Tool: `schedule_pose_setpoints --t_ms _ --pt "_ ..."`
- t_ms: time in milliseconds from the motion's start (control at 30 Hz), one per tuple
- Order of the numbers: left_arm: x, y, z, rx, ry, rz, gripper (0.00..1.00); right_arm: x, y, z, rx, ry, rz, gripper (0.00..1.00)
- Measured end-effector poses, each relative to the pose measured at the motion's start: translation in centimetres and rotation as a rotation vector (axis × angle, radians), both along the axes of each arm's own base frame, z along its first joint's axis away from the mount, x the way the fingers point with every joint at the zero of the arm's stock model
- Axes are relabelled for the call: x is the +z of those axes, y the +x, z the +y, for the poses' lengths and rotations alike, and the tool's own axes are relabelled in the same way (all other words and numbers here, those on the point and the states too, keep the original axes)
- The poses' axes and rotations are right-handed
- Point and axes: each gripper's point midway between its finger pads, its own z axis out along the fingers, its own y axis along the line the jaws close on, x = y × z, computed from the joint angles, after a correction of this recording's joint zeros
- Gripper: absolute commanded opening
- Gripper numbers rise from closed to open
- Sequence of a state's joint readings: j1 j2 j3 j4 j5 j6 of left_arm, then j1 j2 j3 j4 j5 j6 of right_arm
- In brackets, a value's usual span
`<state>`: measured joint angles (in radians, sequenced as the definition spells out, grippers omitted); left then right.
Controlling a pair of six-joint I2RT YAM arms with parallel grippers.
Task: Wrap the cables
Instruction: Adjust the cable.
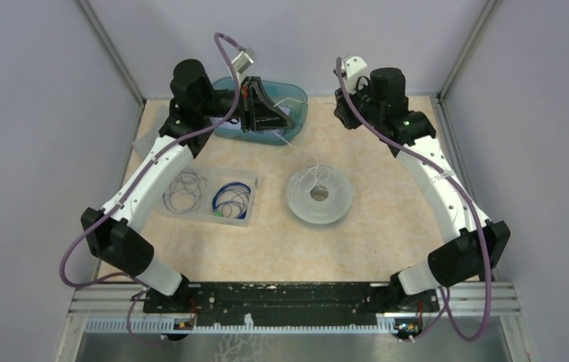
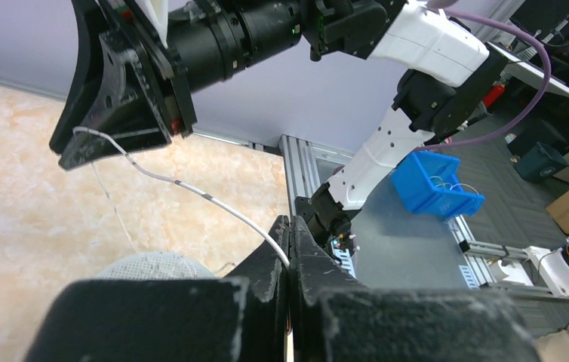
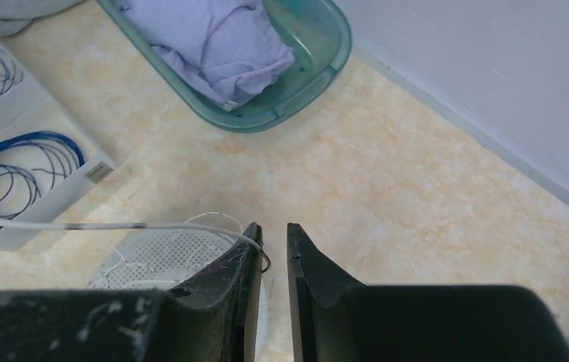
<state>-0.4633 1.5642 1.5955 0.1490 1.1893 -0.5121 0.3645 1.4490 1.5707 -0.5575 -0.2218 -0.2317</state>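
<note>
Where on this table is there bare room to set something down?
Bare: the near strip between the mounting rail and the clear tray and white disc; also the patch between the disc and the right arm. Crowded: the far left, with teal bin, tray, and the whitish cable stretched through the air.

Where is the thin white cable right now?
In the left wrist view, the white cable stretches from the shut left gripper, which pinches it, up and left to the right gripper.
</note>
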Motion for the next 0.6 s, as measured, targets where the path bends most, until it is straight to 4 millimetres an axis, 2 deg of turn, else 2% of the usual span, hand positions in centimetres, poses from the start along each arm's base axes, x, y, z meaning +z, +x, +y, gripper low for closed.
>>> schedule_pose_setpoints --t_ms 267,333,433,467,600 --pt "0.4 -0.1 0.8 -0.013 -0.007 0.005 0.00 1.2 1.7 -4.2 -0.174 -0.049 -0.062 0.16" --pt "0.4 -0.1 1.0 -0.020 -0.007 0.002 0.00 1.9 2.1 -6.2 -0.236 -0.062 -0.090 0.16" --pt "0.7 -0.2 1.6 -0.020 -0.007 -0.011 0.00 3.7 2.4 -10.2 -0.351 -0.075 -0.147 0.16" --pt "0.8 -0.3 1.9 -0.016 -0.007 -0.017 0.00 4.4 2.3 -11.7 -0.393 -0.082 -0.168 0.16" --pt "1.4 -0.4 3.1 0.012 -0.004 -0.052 0.00 6.5 1.7 -15.5 -0.501 -0.107 -0.232 0.16"
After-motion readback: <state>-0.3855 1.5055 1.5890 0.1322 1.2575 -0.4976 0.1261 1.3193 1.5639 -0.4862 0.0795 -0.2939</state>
